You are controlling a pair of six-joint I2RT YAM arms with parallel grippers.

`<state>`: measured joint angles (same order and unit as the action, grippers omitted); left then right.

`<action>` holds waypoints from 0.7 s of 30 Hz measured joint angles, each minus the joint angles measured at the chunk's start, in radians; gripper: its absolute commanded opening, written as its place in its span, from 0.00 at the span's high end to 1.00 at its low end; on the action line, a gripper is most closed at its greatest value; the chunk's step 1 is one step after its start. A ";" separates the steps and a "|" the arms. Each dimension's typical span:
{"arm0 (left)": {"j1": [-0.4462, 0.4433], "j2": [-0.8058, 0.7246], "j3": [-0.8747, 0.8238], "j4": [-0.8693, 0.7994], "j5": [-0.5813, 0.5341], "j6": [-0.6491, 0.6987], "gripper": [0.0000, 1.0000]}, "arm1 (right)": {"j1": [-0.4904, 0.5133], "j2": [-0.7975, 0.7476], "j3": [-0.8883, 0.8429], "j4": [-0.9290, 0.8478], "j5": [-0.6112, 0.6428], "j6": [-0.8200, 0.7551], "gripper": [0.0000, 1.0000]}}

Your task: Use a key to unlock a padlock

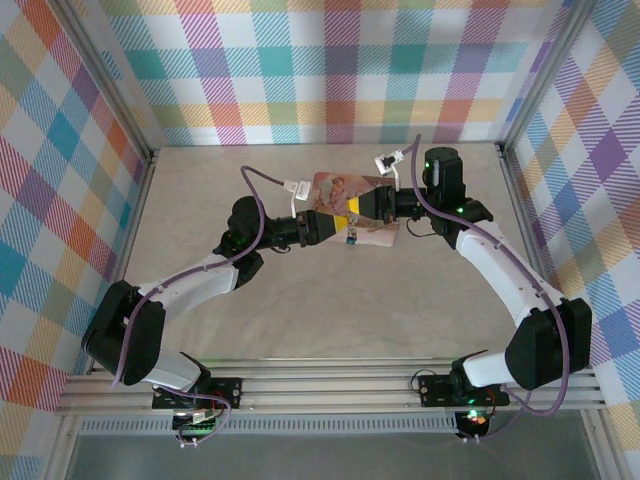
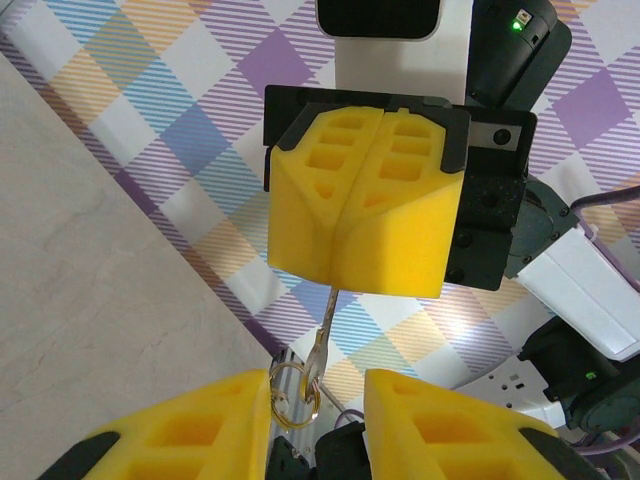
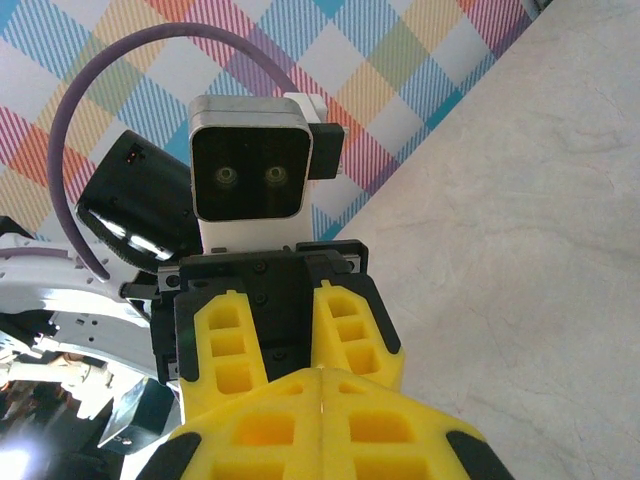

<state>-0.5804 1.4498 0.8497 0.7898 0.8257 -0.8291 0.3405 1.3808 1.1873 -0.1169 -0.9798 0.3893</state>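
Top external view: the two arms reach in over the table [image 1: 300, 320] and meet in the middle. They meet just above the near edge of a pink box [image 1: 340, 185] that lies flat on the table. The left pincer [image 1: 333, 228] and the right pincer [image 1: 356, 208] are tip to tip. The padlock [image 1: 352, 238] is a tiny blue speck right under the spot where they meet, beside the near edge of the pink box. It is too small to tell if it lies on the table or hangs.

In the left wrist view, the right pincer [image 2: 340, 285] is pressed together and pinches a thin metal key [image 2: 324, 320]. The key pokes out of its tip toward the left pincer [image 2: 318, 420]. Small metal rings [image 2: 293, 388] hang on the end of the key. The left pincer is spread a little. The rings sit in the gap, close to one yellow finger [image 2: 200, 430].

In the right wrist view, the right pincer [image 3: 320, 400] has its two yellow fingers tight together. The left pincer [image 3: 290, 340] faces it, with a dark gap between its fingers.
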 measured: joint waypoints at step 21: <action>0.001 -0.025 -0.014 -0.015 -0.040 0.038 1.00 | 0.008 0.000 -0.016 0.030 0.002 0.029 0.76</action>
<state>-0.5793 1.4250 0.8356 0.7750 0.7856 -0.7914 0.3481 1.3808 1.1709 -0.0872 -0.9775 0.4187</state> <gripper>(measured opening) 0.041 0.172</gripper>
